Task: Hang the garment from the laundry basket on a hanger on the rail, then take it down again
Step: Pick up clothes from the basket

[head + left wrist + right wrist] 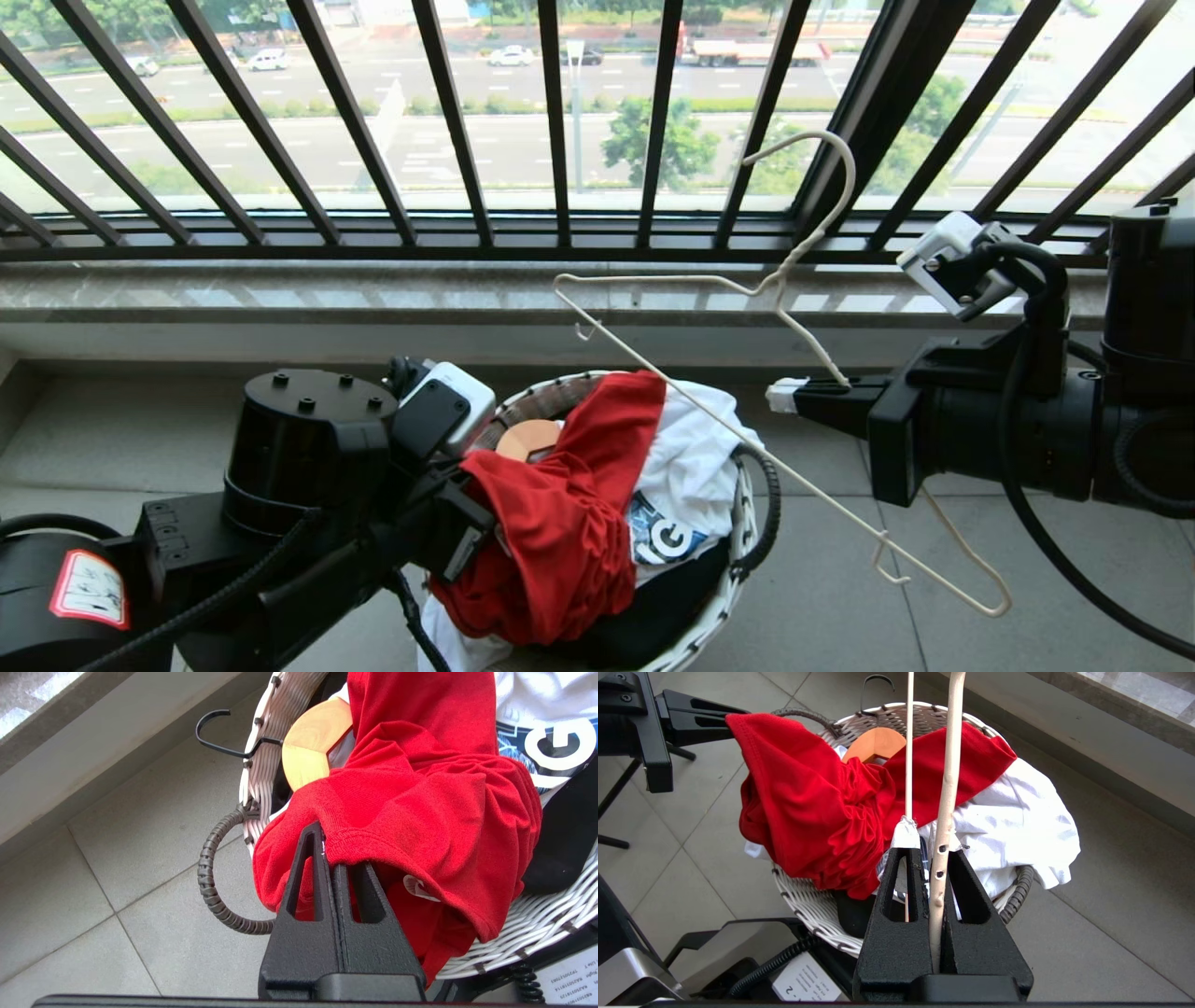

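The garment [560, 523] is a bright red T-shirt bunched on top of the laundry basket [742, 527], partly lifted off the pile. My left gripper [337, 856] is shut on a ribbed edge of the garment [420, 788] at the basket's left side. In the right wrist view the left gripper [720, 718] holds the red cloth [798, 802] up by that edge. My right gripper [780, 394] is shut on the cream-white wire hanger [747, 439], which hangs tilted over the basket's right side. The hanger [945, 788] passes between the right gripper's [931, 854] jaws. The rail is out of view.
A white T-shirt with blue print [691, 467], a black shirt [653, 607] and a wooden hanger [527, 439] lie in the basket [803, 896]. Behind it run a stone window ledge [373, 299] and a black balustrade [560, 121]. Grey floor tiles [93, 896] surround the basket.
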Available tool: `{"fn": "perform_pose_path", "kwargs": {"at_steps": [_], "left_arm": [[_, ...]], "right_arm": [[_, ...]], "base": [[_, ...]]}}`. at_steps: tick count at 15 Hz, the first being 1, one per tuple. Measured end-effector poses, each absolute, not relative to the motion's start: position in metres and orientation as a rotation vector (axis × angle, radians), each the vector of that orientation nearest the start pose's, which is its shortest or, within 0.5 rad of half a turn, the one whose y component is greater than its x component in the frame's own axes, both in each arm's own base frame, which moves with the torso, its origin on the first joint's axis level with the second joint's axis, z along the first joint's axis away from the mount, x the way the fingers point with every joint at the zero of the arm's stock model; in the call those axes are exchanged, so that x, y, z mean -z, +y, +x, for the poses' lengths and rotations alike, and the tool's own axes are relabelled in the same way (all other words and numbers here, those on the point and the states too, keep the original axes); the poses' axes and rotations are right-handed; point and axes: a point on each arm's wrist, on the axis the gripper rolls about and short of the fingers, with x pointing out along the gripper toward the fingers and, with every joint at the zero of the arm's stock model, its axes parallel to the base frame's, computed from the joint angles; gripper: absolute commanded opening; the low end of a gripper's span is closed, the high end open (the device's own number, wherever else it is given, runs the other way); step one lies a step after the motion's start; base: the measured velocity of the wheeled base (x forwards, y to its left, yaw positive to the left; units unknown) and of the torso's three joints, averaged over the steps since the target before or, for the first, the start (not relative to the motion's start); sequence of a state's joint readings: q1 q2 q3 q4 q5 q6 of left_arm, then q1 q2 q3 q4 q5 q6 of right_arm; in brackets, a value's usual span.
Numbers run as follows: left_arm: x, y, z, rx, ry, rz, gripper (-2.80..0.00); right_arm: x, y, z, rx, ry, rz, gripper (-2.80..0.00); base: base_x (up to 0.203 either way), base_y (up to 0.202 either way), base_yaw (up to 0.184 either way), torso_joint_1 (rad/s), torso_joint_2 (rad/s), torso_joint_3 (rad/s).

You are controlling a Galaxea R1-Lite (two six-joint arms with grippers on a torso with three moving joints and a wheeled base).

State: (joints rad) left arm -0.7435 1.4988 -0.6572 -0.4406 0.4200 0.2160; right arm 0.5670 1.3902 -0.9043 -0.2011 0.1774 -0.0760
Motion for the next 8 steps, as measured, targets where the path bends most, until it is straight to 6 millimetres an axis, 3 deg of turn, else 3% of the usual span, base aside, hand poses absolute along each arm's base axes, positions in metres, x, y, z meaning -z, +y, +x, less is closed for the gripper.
{"fn": "perform_pose_path", "kwargs": {"at_steps": [7, 8], "left_arm": [[-0.154, -0.161, 0.202, 0.329, 0.335, 0.473, -2.8], [-0.151, -0.16, 0.204, 0.323, 0.348, 0.481, 0.0]], "right_arm": [[-0.252, 0.129, 0.196, -0.746, 0.257, -0.124, -2.8], [-0.252, 0.129, 0.196, -0.746, 0.257, -0.124, -2.8]], "base": [[0.0, 0.0, 0.0, 0.0, 0.0, 0.0], [0.0, 0.0, 0.0, 0.0, 0.0, 0.0]]}}
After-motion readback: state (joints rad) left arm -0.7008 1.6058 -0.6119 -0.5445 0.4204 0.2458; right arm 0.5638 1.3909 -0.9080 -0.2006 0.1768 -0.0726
